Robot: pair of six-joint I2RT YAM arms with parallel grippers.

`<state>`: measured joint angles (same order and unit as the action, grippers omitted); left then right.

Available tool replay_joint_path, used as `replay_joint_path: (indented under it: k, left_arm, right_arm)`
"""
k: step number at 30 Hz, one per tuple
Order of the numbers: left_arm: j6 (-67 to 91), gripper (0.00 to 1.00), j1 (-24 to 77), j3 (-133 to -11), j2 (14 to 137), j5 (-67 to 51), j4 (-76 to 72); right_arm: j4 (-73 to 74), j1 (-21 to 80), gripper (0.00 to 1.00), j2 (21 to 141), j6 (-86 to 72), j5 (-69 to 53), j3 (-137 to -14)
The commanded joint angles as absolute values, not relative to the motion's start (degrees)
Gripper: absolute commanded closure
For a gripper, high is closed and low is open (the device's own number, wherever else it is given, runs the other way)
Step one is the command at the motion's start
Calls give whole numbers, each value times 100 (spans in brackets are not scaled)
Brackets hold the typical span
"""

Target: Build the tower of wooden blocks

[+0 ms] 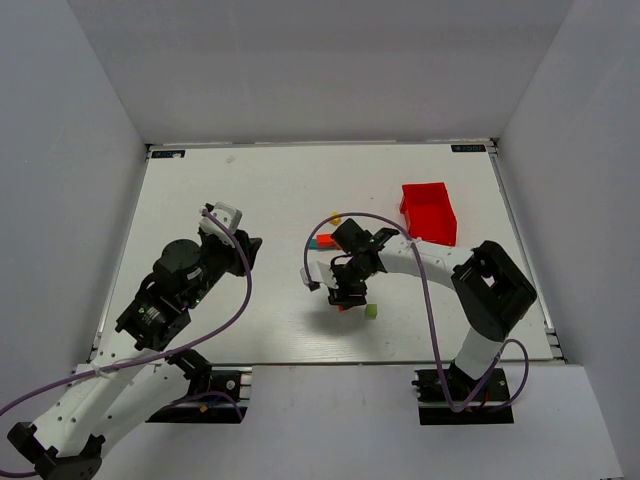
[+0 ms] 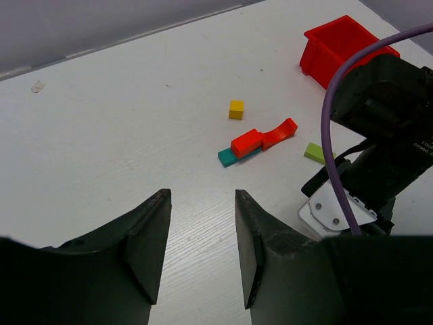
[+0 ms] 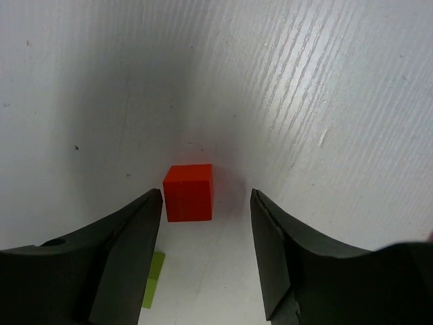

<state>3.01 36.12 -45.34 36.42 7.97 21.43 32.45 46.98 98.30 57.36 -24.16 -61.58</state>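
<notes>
An orange-red cube [image 3: 189, 193] lies on the white table between the tips of my open right gripper [image 3: 206, 192], closer to its left finger and touching neither. A lime-green cube [image 3: 154, 279] lies just beside that finger and also shows in the top view [image 1: 371, 311]. The right gripper [image 1: 349, 292] points down over the table's middle. A teal bar [image 2: 229, 158] with a red block [image 2: 246, 143] on it lies next to a curved red piece [image 2: 280, 133]. A yellow cube [image 2: 235, 109] sits beyond them. My left gripper [image 2: 201, 196] is open and empty, to their left.
A red plastic bin [image 1: 428, 212] stands at the back right, also visible in the left wrist view [image 2: 338, 47]. The right arm [image 2: 385, 128] and its purple cable fill the right of that view. Grey walls enclose the table.
</notes>
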Motion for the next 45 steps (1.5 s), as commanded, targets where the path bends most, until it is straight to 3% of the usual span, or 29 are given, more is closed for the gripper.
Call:
replay_joint_path:
  k: [1,4,7,11,13,15,24,45]
  left_arm:
    - [308,47,3586,-4500,3586,747,2145]
    - [308,47,3586,-4500,3586,747,2145]
    - [308,47,3586,-4500,3586,747,2145]
    - [308,47,3586,-4500,3586,747,2145]
    - [308,47,3586,-4500,3586,747,2145]
    - [308,47,3586,-4500,3586,747,2145]
    - [308,47,3586,-4500,3586,747,2145]
    - [308,47,3586,-4500,3586,747,2145]
  right_arm:
    - [3261,4772,39,9870,5678,-2338,-6135]
    - [3261,4816,40,9905,5678,-2250,-6135]
    - [3234,4825,49,9984,5651,-2145,-6135]
    - [3269,4843,73,10020,5642,-2074,-6179]
    - [3296,4825,90,10002,5643,-2040,-6231]
    - [3278,4825,98,9889,5590,-1960,-6345]
    - [2997,4650,100,9466,5116,-1091,-7189]
    - [3867,4140,100,11381,5054,-1037,-9888]
